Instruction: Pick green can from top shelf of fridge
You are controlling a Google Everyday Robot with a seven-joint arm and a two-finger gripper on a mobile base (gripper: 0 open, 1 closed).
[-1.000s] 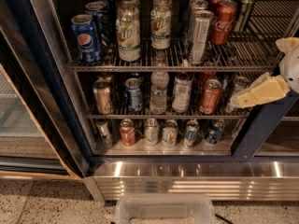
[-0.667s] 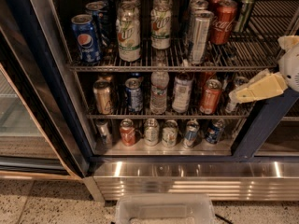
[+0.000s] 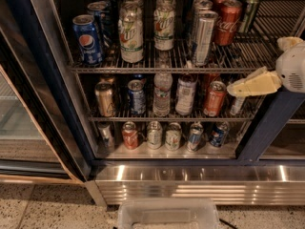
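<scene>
Now: gripper moves slowly outside the fridge, green can untouched on the top shelf.
The slim, tall dark green can with silver top (image 3: 249,11) stands upright at the right rear of the silvery wire-rack top shelf (image 3: 238,56), just beside the red Coca-Cola can (image 3: 228,22). The bare rods to its right likely suit an approach from that side. The white-and-cream two-finger gripper (image 3: 252,85) hangs lower, level with the middle rack, before the large display fridge's dark blue frame (image 3: 267,128). Open or closed: open.
</scene>
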